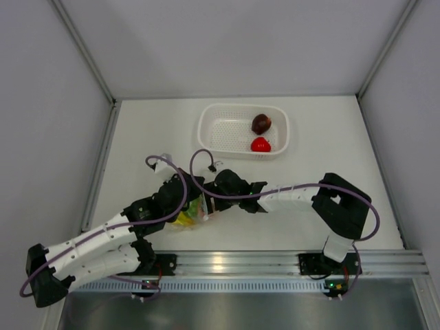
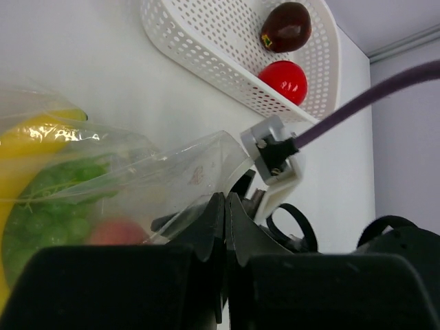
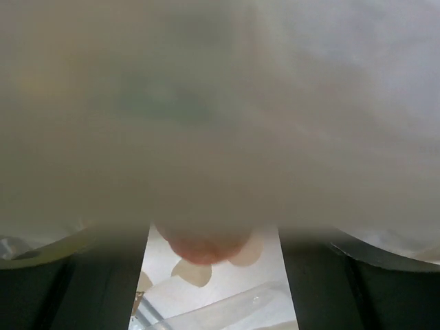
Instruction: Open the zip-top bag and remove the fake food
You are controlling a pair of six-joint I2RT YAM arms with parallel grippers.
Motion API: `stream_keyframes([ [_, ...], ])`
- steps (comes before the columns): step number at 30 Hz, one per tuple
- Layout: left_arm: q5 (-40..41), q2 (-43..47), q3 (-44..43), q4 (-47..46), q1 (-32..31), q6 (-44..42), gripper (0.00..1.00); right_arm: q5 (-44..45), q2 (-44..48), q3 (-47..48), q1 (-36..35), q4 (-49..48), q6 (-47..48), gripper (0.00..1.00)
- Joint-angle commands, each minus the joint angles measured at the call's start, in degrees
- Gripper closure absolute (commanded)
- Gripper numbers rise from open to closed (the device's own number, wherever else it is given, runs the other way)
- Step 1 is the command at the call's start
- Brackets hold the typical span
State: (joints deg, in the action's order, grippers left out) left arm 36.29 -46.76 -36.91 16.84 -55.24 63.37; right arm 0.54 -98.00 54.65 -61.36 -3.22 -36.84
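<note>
Clear zip-top bag (image 2: 103, 179) lies sideways, mouth toward right gripper (image 1: 210, 196)

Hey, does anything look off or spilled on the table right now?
Nothing looks spilled or damaged. The dark maroon fruit and red tomato sit inside the white perforated basket. The clear dotted zip-top bag, pinched by the left hand, holds the yellow banana bunch and green grape bunch. The right wrist view is blurred by plastic.

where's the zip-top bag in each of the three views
Top external: zip-top bag low centre-left, between the two grippers.
Left wrist: fills the left half, its edge pinched in the shut left gripper.
Right wrist: a blurred film across most of the frame.
Shared landmark: the orange-peach fruit inside it.
</note>
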Motion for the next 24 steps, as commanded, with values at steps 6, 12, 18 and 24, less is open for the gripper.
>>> stream_keyframes([
  [6,-0.09,-0.26,0.69,-3.57,-0.57,0.35,1.0,1.4,-4.23,3.8,-1.13,1.03,2.47,0.5],
  [12,0.88,-0.61,1.75,-3.57,-0.57,0.52,1.0,3.24,3.23,2.65,-1.3,2.96,3.17,0.57],
  [18,1.14,-1.05,1.84,-3.57,-0.57,0.78,1.0,5.61,11.58,2.83,-1.39,7.79,4.67,0.57],
  [24,1.59,-1.58,2.36,-3.57,-0.57,1.05,1.0,7.63,18.36,4.15,-0.6,12.54,5.9,0.57],
])
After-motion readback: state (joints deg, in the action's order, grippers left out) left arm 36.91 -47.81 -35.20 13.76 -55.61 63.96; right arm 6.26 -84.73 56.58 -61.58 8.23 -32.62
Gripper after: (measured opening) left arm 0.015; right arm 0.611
